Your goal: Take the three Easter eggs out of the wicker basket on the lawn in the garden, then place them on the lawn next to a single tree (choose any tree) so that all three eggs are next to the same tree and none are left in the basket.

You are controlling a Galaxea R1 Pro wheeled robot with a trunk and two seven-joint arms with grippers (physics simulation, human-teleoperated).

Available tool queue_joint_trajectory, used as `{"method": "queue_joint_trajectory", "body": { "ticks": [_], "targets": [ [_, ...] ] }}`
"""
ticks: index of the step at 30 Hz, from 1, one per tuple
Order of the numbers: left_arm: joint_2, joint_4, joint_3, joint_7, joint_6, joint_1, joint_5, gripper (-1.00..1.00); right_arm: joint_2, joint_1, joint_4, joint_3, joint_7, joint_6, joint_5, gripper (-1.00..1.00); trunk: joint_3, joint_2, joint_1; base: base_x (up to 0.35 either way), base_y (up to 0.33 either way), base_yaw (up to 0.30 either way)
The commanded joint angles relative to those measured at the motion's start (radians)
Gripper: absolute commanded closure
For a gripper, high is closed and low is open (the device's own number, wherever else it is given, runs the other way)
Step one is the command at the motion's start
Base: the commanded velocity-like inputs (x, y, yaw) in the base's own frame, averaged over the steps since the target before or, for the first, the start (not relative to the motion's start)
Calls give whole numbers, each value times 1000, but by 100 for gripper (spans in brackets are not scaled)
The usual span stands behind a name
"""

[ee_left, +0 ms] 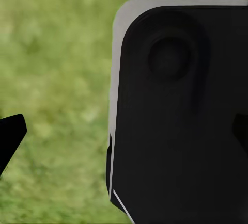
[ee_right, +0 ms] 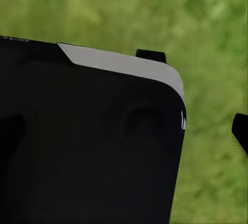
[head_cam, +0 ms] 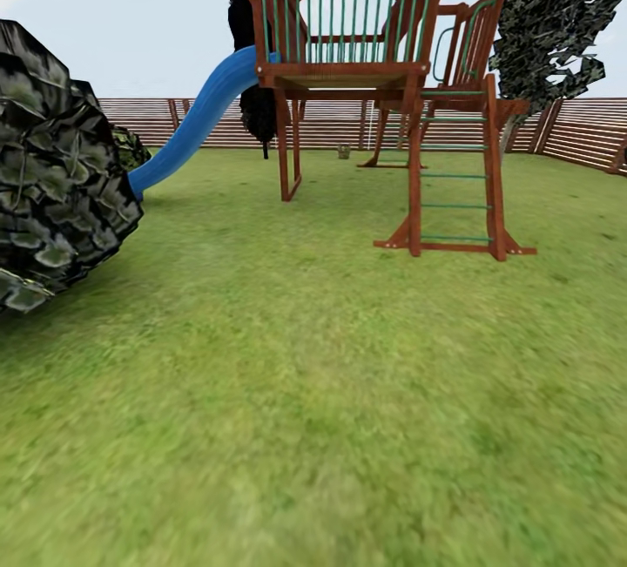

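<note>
Basket [head_cam: 344, 151]: I think it is the small brown thing far ahead on the lawn [head_cam: 331, 393], before the fence, under the play tower [head_cam: 366, 70].
Eggs: too far to tell.
Claws: I cannot tell their opening; both wrist views look at grass.
Nearer arm: undecided, I drive forward first.

Foreground: the wide mottled green lawn [head_cam: 331, 393] fills the lower half of the head view.
Left edge: a dark blocky leafy bush [head_cam: 52, 175] sits on the grass.
Upper centre: a reddish-brown wooden play tower [head_cam: 366, 70] stands on the lawn.
Tower's left: a blue curved slide [head_cam: 196, 118] descends toward the bush.
Tower's right: a green-runged wooden ladder [head_cam: 453, 175] leans against it.
Background: a reddish-brown slatted wooden fence [head_cam: 575, 127] runs behind the tower.
Upper right: a pale-trunked tree with dark flecked foliage [head_cam: 549, 18], before the fence.
</note>
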State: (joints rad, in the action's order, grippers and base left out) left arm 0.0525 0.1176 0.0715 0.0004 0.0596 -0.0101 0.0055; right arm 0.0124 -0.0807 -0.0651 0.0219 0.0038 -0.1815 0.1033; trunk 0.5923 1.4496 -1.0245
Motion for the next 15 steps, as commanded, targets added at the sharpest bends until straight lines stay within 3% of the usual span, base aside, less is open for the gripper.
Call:
{"method": "queue_joint_trajectory", "body": {
  "ticks": [1,15],
  "targets": [
    [0,-1,7,0,3,-1,1,-100,0,-1,1,1,-1,-3,7,-100,1,0,-1,328,78,0],
    [0,-1,7,0,3,-1,1,-100,0,-1,1,1,-1,-3,7,-100,1,0,-1,328,78,0]
  ]
}}
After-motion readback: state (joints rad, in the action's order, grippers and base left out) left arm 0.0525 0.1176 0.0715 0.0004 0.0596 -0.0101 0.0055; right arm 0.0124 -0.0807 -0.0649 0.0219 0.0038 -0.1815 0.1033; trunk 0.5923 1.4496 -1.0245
